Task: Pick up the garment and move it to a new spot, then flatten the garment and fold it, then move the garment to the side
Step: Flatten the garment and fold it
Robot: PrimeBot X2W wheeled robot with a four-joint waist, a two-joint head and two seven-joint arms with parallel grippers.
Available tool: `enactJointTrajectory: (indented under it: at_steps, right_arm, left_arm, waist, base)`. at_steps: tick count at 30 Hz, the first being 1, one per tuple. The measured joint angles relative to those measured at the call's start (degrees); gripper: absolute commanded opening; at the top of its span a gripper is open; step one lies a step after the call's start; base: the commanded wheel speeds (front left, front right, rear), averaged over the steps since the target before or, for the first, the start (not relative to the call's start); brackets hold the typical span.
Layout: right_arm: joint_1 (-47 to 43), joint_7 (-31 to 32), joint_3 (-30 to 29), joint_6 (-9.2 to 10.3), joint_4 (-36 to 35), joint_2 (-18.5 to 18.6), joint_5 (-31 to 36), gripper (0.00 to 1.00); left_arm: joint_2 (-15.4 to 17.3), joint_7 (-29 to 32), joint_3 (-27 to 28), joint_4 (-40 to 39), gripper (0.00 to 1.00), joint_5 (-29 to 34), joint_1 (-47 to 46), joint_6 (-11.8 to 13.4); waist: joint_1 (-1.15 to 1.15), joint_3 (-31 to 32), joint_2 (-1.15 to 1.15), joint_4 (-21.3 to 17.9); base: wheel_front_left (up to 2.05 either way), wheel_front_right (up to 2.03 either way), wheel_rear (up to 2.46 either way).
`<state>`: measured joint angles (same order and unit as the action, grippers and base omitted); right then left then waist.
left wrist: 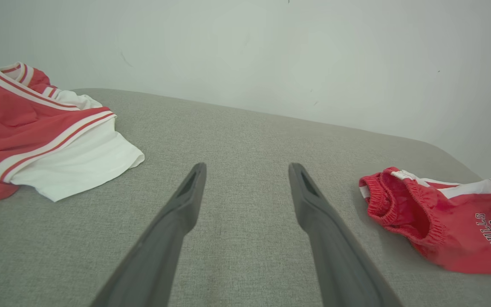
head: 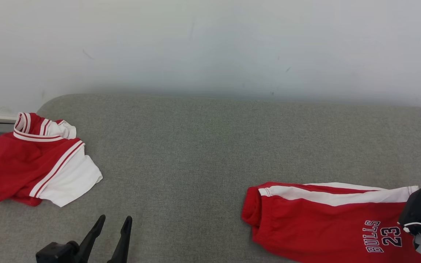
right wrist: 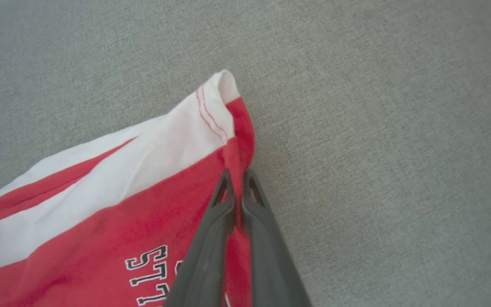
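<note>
The garment [head: 323, 219] is a pair of red shorts with white side stripes and "BULLS 23" print, lying crumpled on the grey fabric surface at the lower right. My right gripper [right wrist: 239, 175] is shut on the red hem edge of the garment [right wrist: 100, 192], just below its white-striped corner. The right arm's dark wrist [head: 420, 208] sits over the shorts' right end. My left gripper [head: 115, 219] stands open at the lower left, above bare fabric. In the left wrist view the left gripper [left wrist: 247, 168] holds nothing, and the garment [left wrist: 463, 238] lies off to its right.
A second red and white garment [head: 31, 164], a jersey with striped trim, lies bunched at the left edge of the grey surface [head: 196, 146]. The jersey [left wrist: 36, 136] also appears left of my left fingers. A pale wall stands right behind the surface.
</note>
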<state>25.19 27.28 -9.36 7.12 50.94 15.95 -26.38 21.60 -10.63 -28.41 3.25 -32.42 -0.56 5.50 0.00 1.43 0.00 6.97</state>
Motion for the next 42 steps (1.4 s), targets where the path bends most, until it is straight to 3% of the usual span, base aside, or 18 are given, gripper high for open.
enactJointTrajectory:
  at_steps: [4,7,19,26,36,42]
  right_arm:
    - [0.01,-0.65,0.32,0.0,-0.81,1.14,0.75,0.0]
    - [0.01,-0.57,1.49,-0.21,-1.85,-0.45,0.89,0.0]
    - [0.0,1.08,10.24,-7.42,-7.79,-10.57,1.42,0.0]
    - [-0.27,2.68,13.24,-10.2,-11.66,-12.37,1.38,0.0]
    - [-2.57,4.59,18.58,-11.67,-17.86,-12.84,-1.7,0.0]
    - [-3.66,5.31,23.42,-11.09,-21.54,-12.69,-5.05,0.0]
  left_arm:
    - [-0.1,0.0,-0.27,0.4,1.0,-0.08,0.0,-0.15]
    - [-0.23,-0.01,-0.36,0.67,1.0,-0.09,-0.01,-0.46]
    - [-0.73,-0.09,-0.82,1.3,1.0,-0.16,0.0,-0.55]
    - [-0.73,-0.25,-0.92,1.33,1.0,-0.23,0.03,-0.55]
    - [-0.73,-0.34,-0.99,1.33,1.0,-0.32,0.09,-0.55]
    - [-0.74,-0.48,-1.07,1.31,1.0,-0.32,0.12,-0.55]
  waist:
    - [0.0,0.16,0.0,-0.18]
    - [0.0,0.34,0.0,-0.33]
    - [0.0,1.17,0.0,-0.87]
    - [0.0,1.53,0.0,-0.59]
    - [0.0,1.75,0.0,-0.11]
    - [0.0,1.8,0.0,0.11]
  base:
    - [0.0,0.0,0.0]
    - [0.0,0.0,0.0]
    - [0.0,0.0,0.0]
    - [0.0,0.0,0.0]
    - [0.0,0.0,0.0]
    - [0.0,0.0,0.0]
